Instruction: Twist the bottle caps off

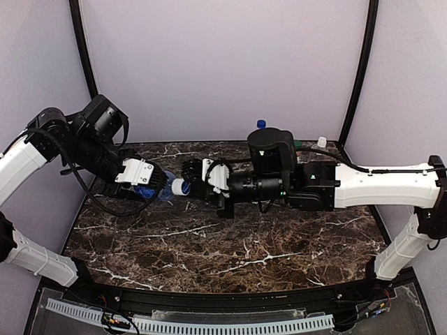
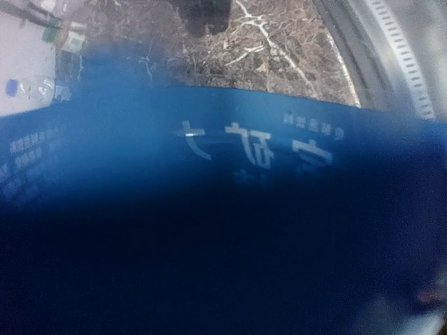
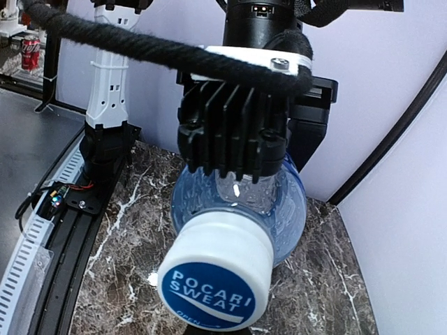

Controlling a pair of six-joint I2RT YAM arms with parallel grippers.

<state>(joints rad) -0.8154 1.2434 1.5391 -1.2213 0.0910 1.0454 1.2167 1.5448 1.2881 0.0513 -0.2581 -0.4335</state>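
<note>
My left gripper (image 1: 143, 183) is shut on a clear bottle with a blue label (image 1: 159, 190) and holds it sideways above the table, neck pointing right. Its label (image 2: 230, 230) fills the left wrist view and hides my fingers. The bottle's white cap (image 1: 180, 186) carries a blue Pocari Sweat logo and faces the right wrist camera (image 3: 215, 279); it sits on the neck. My right gripper (image 1: 191, 172) is right at the cap, slightly behind it. Its fingers do not hold the cap.
A bottle with a blue cap (image 1: 260, 124) and one with a white cap (image 1: 321, 142) stand at the back wall behind my right arm. The left wrist view shows two more bottles, blurred, at its upper left (image 2: 42, 63). The table is dark marble (image 1: 230, 244).
</note>
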